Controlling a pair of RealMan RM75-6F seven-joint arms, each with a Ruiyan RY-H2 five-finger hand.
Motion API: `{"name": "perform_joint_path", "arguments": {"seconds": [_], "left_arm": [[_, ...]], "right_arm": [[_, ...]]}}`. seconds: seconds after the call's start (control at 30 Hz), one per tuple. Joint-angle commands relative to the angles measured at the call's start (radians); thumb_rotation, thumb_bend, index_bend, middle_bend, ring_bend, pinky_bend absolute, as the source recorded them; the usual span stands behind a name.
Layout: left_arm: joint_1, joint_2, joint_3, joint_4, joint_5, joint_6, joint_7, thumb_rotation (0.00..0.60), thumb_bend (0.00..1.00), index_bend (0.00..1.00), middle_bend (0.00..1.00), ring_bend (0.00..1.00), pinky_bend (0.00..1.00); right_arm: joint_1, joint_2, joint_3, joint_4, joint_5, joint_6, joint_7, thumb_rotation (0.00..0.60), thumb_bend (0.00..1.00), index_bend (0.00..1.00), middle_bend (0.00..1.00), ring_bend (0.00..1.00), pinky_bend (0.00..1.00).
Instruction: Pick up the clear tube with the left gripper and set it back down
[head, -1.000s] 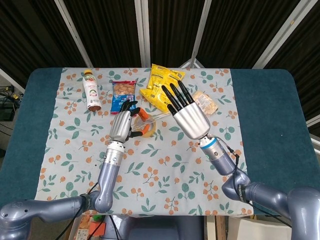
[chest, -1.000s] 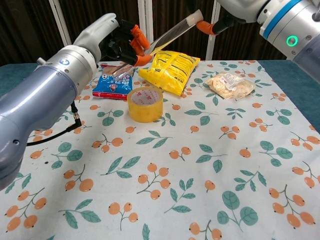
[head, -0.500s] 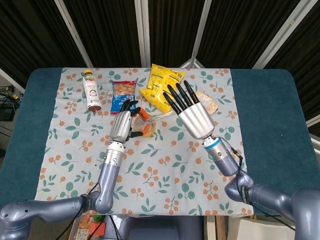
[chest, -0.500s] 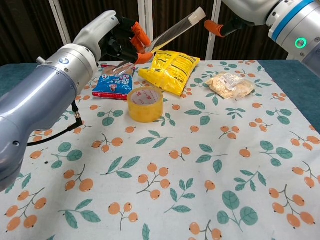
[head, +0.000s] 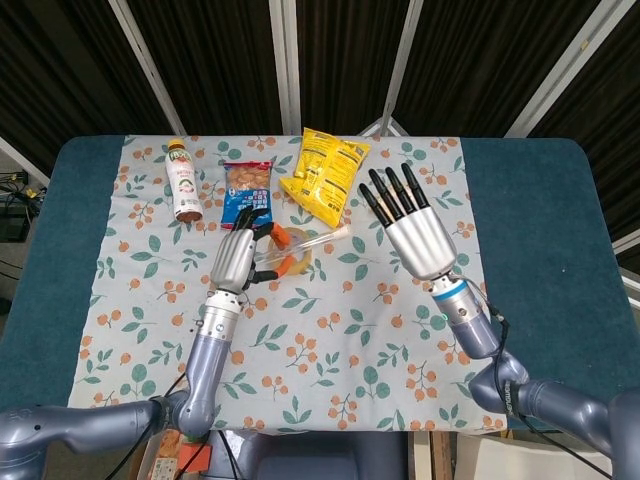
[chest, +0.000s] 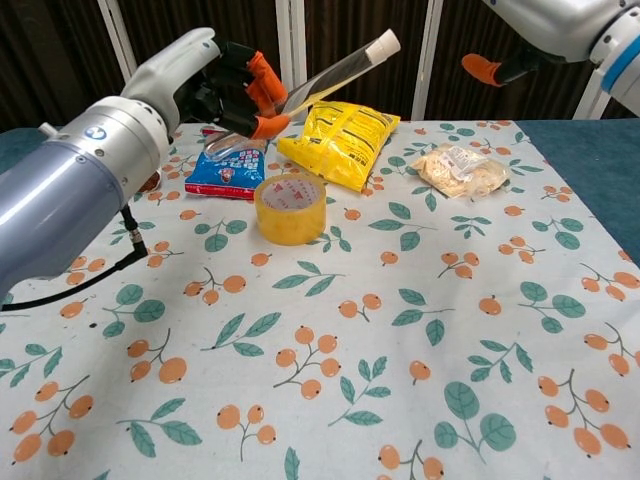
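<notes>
My left hand (head: 237, 256) (chest: 215, 88) holds the clear tube (chest: 335, 73) (head: 318, 239) in the air above the cloth. The tube slants up to the right, its capped end at the top, over the tape roll (chest: 290, 207) (head: 291, 258). The orange-tipped fingers (chest: 262, 72) wrap its lower end. My right hand (head: 415, 233) hovers with flat, spread fingers to the right of the tube and holds nothing. In the chest view only one orange fingertip (chest: 482, 70) of it shows at the top right.
On the floral cloth (chest: 400, 330) lie a yellow snack bag (head: 323, 172) (chest: 344, 140), a blue snack pack (head: 246, 186) (chest: 226, 166), a clear packet of biscuits (chest: 457, 168) and a bottle (head: 182, 180) at the far left. Teal table (head: 540, 220) borders both sides.
My right hand has drawn away to the right, off the tube's upper end. My left hand with the tube has shifted slightly left and nearer.
</notes>
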Motion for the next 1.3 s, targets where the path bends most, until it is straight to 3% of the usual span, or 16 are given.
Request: {"name": "perform_joint_path", "arguments": {"seconds": [0.03,0.57,1.3], "left_arm": [[0.021,0.018,0.026,-0.017,0.014,0.003,-0.002,0.6,0.57,0.72,0.55,0.15,0.01],[0.115,0.043,0.183,-0.009,0.084,-0.005,-0.013,0.6,0.57,0.72,0.55,0.15,0.01],[0.166,-0.013,0.273,0.149,0.143,-0.068,-0.029,0.6,0.57,0.72,0.54,0.16,0.01]], "right_arm": [[-0.021,0.017,-0.009,-0.01,0.009,0.004,-0.004,0.6,0.44,0.02,0.0,0.0,0.0],[-0.073,0.067,0.008,-0.06,0.053,0.017,-0.02,0.6,0.44,0.02,0.0,0.0,0.0],[-0.102,0.096,0.009,-0.14,0.051,0.027,-0.048,0.6,0.44,0.02,0.0,0.0,0.0]]}}
